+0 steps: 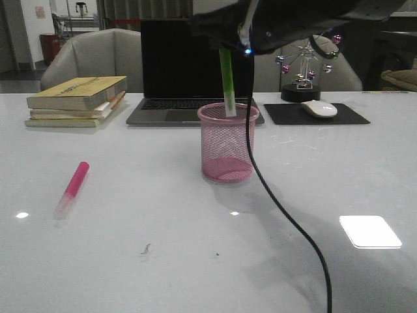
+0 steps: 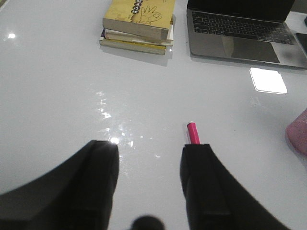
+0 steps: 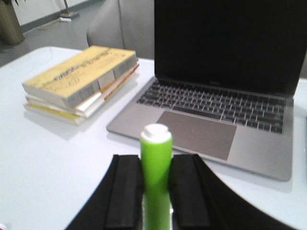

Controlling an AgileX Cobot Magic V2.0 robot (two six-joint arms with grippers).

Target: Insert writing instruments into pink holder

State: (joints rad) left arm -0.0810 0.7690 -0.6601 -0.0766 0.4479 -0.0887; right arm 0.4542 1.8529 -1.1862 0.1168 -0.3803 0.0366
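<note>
Right claw point(image 3: 156, 191) grips the green marker point(image 1: 227, 81) upright over the holder point(image 1: 227, 151) to drop it in; left claw point(image 2: 149, 184) is open above the pink marker point(image 1: 73, 188) at eight o'clock.

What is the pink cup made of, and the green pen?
The pink holder looks like painted metal wire mesh: you can see through its criss-cross sides, with a solid rim and base. The green marker, held by the right gripper, looks like smooth, slightly glossy plastic with a white end.
</note>
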